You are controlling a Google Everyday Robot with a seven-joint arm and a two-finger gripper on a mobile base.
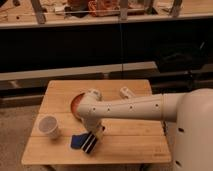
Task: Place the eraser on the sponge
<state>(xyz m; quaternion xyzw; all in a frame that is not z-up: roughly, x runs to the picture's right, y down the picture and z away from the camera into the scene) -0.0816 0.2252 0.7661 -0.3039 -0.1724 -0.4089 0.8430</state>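
Note:
The eraser (90,144), a black block with two pale stripes, is tilted at the front of the wooden table (130,142). Its left end touches or overlaps the right edge of the dark-blue sponge (76,142). My gripper (93,136) comes down from the white arm (125,107) straight onto the eraser and is shut on it. The arm hides the top of the eraser and part of the table behind it. The left half of the sponge lies bare on the wood.
A translucent white cup (49,126) stands at the table's left, close to the sponge. An orange pan (75,103) lies behind the arm, partly hidden. A white block (125,92) sits at the back right. Dark shelving runs behind the table.

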